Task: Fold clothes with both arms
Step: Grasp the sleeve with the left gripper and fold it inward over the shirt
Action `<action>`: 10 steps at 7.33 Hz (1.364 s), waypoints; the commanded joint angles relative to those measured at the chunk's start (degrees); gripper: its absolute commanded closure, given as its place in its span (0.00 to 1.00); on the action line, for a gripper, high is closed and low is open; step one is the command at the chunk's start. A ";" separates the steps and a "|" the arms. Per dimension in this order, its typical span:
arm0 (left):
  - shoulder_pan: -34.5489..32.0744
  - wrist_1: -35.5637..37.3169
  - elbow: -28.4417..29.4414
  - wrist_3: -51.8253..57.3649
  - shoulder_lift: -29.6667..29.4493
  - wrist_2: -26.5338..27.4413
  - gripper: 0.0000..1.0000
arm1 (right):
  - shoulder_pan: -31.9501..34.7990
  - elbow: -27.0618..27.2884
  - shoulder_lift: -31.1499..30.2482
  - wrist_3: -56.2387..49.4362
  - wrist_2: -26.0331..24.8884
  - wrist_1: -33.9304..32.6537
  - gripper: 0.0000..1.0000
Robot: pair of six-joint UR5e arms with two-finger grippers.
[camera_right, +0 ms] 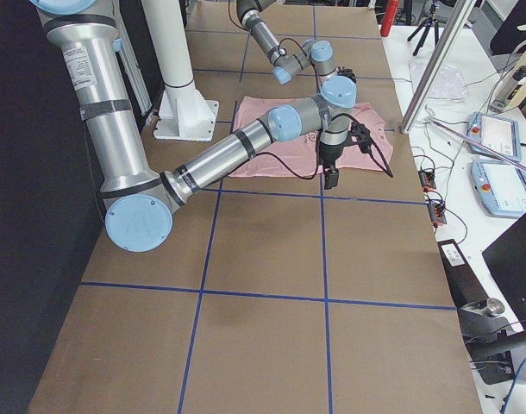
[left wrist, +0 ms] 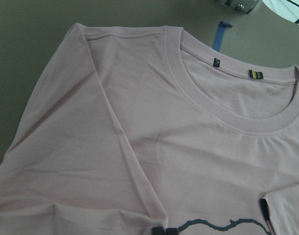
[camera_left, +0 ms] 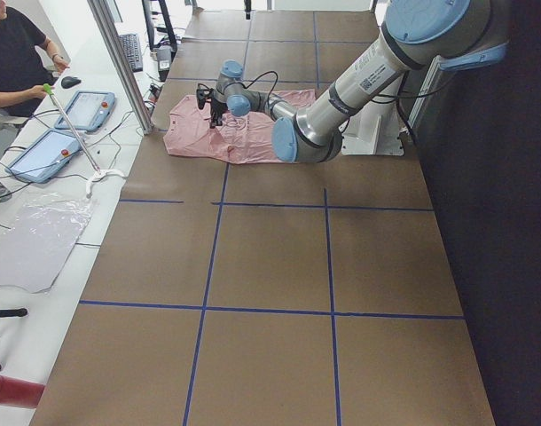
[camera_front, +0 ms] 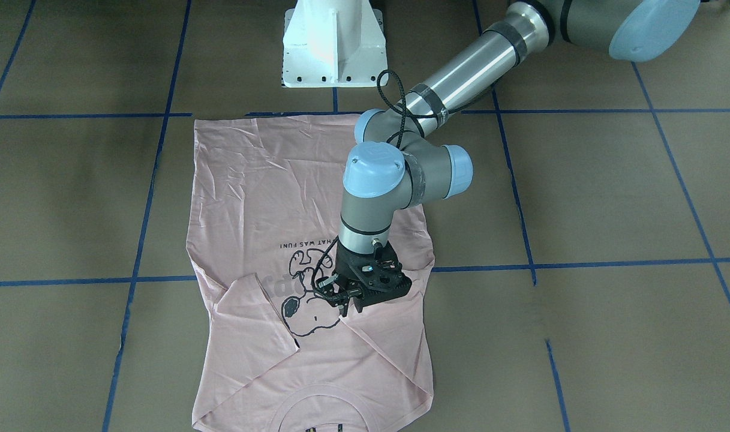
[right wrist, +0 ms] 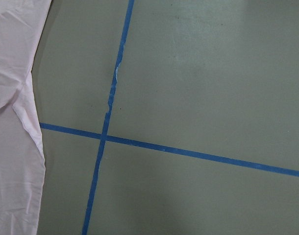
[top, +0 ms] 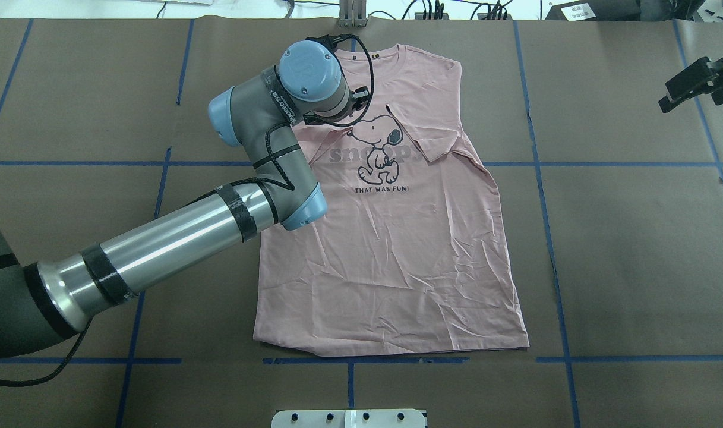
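the pale pink snoopy t-shirt (top: 397, 261) lies face up on the brown counter (top: 622, 238), neck away from the robot, one sleeve (top: 435, 142) folded in over the chest. the left gripper (camera_front: 345, 298) hangs close over the shirt beside the snoopy drawing (top: 380, 148) — jaws parted, grasping nothing. the right gripper (top: 694, 83) is well off to the shirt's side; its jaws are wide open.
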 commanded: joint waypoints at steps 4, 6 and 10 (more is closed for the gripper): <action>-1.82 12.05 -27.90 0.57 12.41 -5.89 0.00 | -0.08 0.09 0.22 0.00 -0.03 0.00 0.00; -1.29 22.09 -47.74 5.39 23.16 -5.98 0.00 | 0.01 0.79 -0.57 0.09 -0.03 0.00 0.00; 7.55 28.62 -57.65 5.14 31.72 -5.63 0.00 | -1.47 2.02 -3.28 5.50 -0.12 0.69 0.00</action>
